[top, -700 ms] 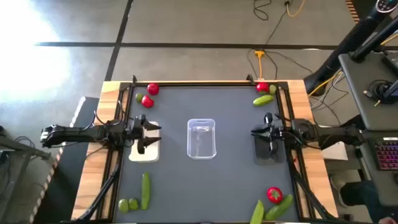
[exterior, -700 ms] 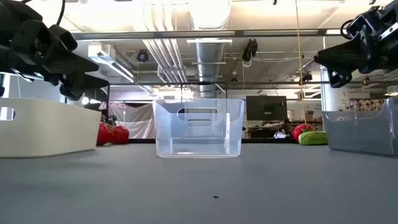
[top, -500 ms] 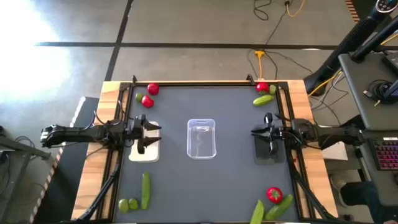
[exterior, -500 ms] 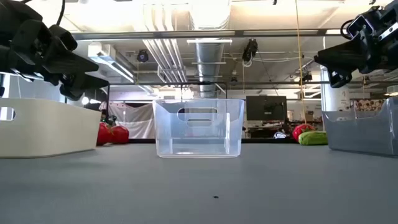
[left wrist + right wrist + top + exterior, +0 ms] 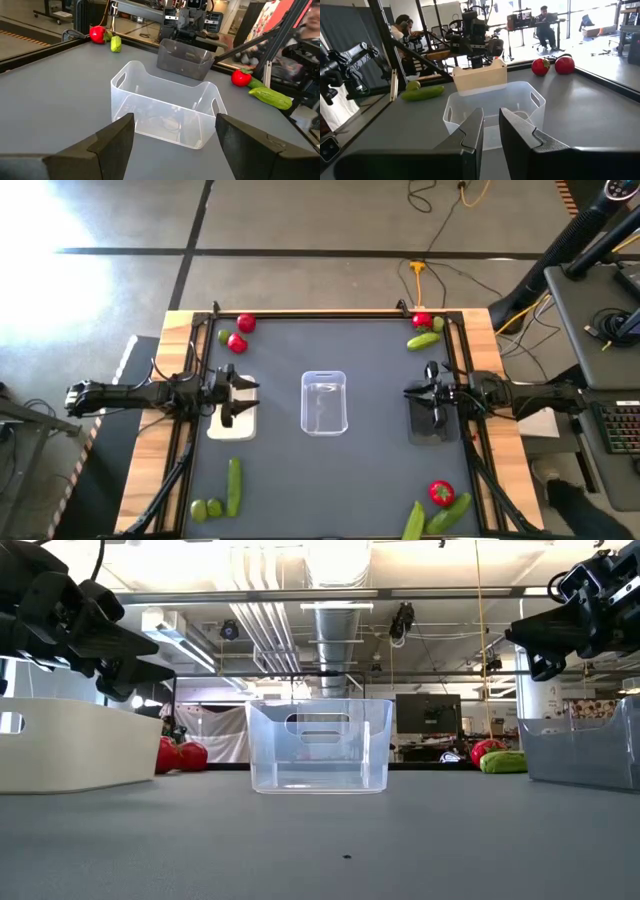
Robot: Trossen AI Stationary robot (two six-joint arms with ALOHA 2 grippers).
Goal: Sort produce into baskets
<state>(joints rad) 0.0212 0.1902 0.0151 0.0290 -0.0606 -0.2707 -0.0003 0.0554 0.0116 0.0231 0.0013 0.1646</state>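
Observation:
Three baskets stand in a row: white (image 5: 232, 420) at the left, clear (image 5: 324, 402) in the middle, dark grey (image 5: 432, 423) at the right. My left gripper (image 5: 175, 145) hovers above the white basket, open wide and empty. My right gripper (image 5: 491, 131) hovers above the dark grey basket, empty, with only a narrow slit between its fingers. Red fruits (image 5: 246, 323) (image 5: 237, 342) and a lime (image 5: 224, 336) lie far left. A red fruit (image 5: 421, 321) and a cucumber (image 5: 423, 340) lie far right. A cucumber (image 5: 234, 485) and limes (image 5: 206, 508) lie near left. A red fruit (image 5: 441, 493) and cucumbers (image 5: 413, 522) (image 5: 450, 513) lie near right.
The dark mat is ringed by a wooden table rim (image 5: 320, 313). Both arms reach in level from the table's left and right sides. A desk with a keyboard (image 5: 620, 425) stands off the table's right side. People sit in the room beyond the table (image 5: 402, 25).

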